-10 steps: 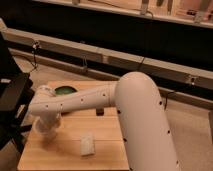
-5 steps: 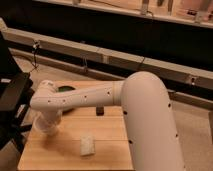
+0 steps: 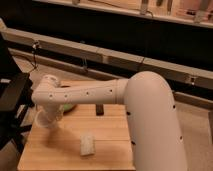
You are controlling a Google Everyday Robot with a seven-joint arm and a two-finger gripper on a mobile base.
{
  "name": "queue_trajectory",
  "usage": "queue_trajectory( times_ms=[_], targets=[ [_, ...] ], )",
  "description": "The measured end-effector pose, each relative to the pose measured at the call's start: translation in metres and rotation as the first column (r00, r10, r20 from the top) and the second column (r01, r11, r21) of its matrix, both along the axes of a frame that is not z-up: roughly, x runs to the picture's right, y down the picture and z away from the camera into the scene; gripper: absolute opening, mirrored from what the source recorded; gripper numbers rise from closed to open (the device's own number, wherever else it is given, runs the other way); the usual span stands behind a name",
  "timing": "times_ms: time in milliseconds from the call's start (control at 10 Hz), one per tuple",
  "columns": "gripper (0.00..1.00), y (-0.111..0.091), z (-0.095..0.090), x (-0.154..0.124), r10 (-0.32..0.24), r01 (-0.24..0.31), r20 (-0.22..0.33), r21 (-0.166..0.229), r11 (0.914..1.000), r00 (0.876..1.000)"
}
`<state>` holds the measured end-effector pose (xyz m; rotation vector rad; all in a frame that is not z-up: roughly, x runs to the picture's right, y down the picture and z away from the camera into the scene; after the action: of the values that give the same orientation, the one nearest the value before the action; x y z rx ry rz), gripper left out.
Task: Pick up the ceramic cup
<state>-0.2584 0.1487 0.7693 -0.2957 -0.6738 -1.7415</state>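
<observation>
Gripper [image 3: 47, 119] at table's [image 3: 110, 145] left edge, under the wrist; finger state: cannot tell. Ceramic cup [image 3: 45, 121] right at the gripper, apparently held or just about grasped; lift looks unfinished. Pale block [image 3: 87, 145] nearby, green dish [image 3: 67, 106] behind the arm. No readable writing.

The robot's one arm fills the right side of the view: a thick white upper segment [image 3: 152, 120] rises from the lower right, then bends at a rounded shoulder and sends a slimmer white forearm [image 3: 85, 94] leftwards, nearly level, with a row of small dark dots along its side. At the far left the forearm ends in a rounded wrist joint [image 3: 46, 90] that turns downwards. The gripper [image 3: 46, 120] hangs below that wrist (pale against the worktop), pointing down at the left part of the worktop.
</observation>
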Motion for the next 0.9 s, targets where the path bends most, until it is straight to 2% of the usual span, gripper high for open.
queue_trajectory(
  times_ms=[900],
  targets=[
    [0.04, -0.029, -0.013, 0.003, -0.005, 0.005, 0.001, 0.007, 1.0, 1.0]
  ],
)
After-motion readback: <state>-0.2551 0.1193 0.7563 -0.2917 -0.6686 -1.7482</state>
